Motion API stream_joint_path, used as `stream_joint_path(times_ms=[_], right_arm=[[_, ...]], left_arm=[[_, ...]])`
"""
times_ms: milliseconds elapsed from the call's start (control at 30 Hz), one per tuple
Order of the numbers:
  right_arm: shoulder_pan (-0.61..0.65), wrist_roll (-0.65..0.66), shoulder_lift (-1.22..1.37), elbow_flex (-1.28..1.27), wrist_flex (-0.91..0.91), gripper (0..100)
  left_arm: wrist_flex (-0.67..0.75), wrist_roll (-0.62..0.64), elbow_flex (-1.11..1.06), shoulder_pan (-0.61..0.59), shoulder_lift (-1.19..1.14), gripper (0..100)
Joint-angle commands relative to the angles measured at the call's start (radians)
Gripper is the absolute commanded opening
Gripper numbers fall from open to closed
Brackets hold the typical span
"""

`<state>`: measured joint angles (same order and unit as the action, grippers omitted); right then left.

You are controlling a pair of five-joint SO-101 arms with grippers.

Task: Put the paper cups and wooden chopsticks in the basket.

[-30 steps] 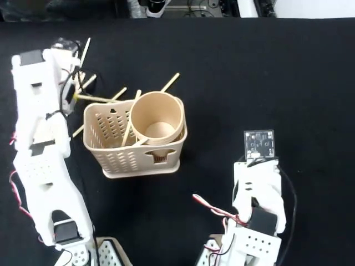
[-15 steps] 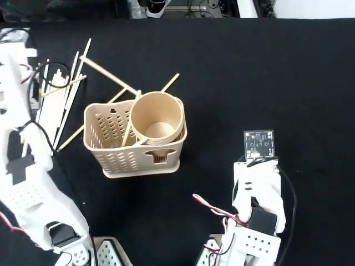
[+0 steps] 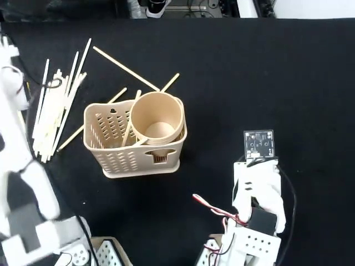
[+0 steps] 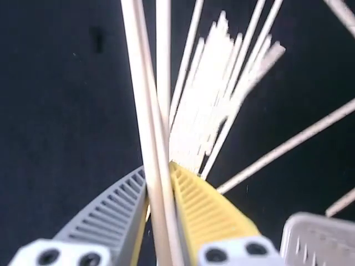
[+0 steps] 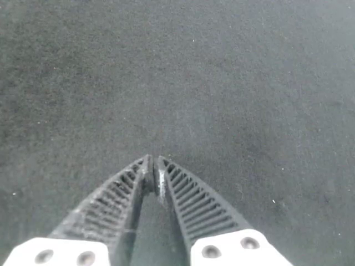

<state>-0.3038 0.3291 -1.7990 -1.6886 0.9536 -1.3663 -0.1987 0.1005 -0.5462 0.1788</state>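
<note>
A beige slotted basket [image 3: 119, 152] stands left of the middle, with stacked paper cups [image 3: 157, 119] inside it and a few chopsticks leaning out of it. A bundle of wooden chopsticks [image 3: 55, 108] lies on the cloth left of the basket, and one long chopstick [image 3: 127, 69] lies behind it. In the left wrist view my left gripper [image 4: 158, 166] is shut on two chopsticks [image 4: 145, 100], with the bundle [image 4: 208, 111] just beyond. The left arm [image 3: 16, 166] is at the table's left edge. My right gripper [image 5: 153, 165] is shut on nothing, low over the bare cloth.
Black cloth [image 3: 266, 72] covers the table. The right arm [image 3: 256, 188] rests at the front right, well apart from the basket. A corner of the basket [image 4: 319, 238] shows close to the left gripper.
The left arm has swung left, away from the basket. The chopstick bundle now lies spread on the cloth, and the long chopstick has shifted farther back. The right arm is still.
</note>
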Motion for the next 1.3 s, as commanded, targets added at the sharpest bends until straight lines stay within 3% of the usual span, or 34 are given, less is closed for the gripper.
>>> stream_joint_path(times_ms=[0, 200, 467, 667, 867, 1133, 1267], right_arm=[[0.012, 0.008, -0.041, 0.002, 0.000, 1.3], [0.012, 0.008, -0.041, 0.002, 0.002, 1.3], [0.012, 0.008, -0.041, 0.002, 0.002, 1.3], [0.012, 0.008, -0.041, 0.002, 0.002, 1.3], [0.012, 0.008, -0.041, 0.002, 0.002, 1.3], [0.012, 0.008, -0.041, 0.002, 0.002, 1.3], [0.012, 0.008, -0.041, 0.002, 0.002, 1.3]], left_arm=[[0.296, 0.074, -0.355, -0.008, 0.321, 3], [0.588, 0.172, -0.708, -0.004, 0.717, 3], [0.783, 0.436, -0.811, 0.128, 1.016, 3], [0.822, 0.437, -0.808, 0.409, 1.112, 3], [0.789, 0.361, -0.820, 0.627, 1.175, 3], [0.767, 0.356, -0.944, 0.662, 1.234, 3], [0.760, 0.285, -1.069, 0.673, 1.298, 3]])
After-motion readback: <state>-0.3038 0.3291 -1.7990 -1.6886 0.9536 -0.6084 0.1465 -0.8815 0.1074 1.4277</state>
